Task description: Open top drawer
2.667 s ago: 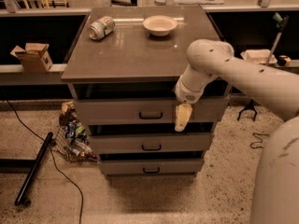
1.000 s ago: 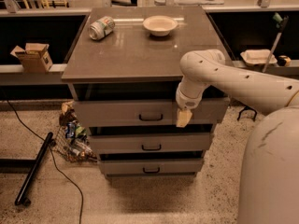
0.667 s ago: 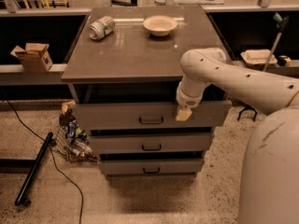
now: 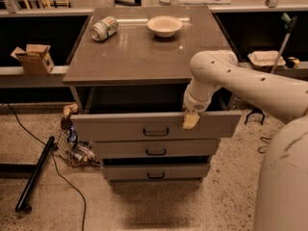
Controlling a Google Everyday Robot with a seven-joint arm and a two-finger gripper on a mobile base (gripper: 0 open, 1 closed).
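Note:
The top drawer (image 4: 125, 127) is the widest grey front under the brown table top, with a small black loop handle (image 4: 155, 132). It stands pulled out toward me, with a dark gap behind its top edge. My gripper (image 4: 190, 120) hangs from the white arm (image 4: 226, 76) and rests at the drawer's top edge, right of the handle. Two narrower grey drawer fronts (image 4: 155, 149) sit below it.
A tipped can (image 4: 104, 28) and a pale bowl (image 4: 164, 26) sit on the table top (image 4: 139, 57). A bag of rubbish (image 4: 72, 146) lies on the floor at the left, with a black bar (image 4: 34, 174) and a cable. A cardboard box (image 4: 34, 57) sits on the left shelf.
The top drawer has come out further toward me, and my gripper has moved down to its top edge.

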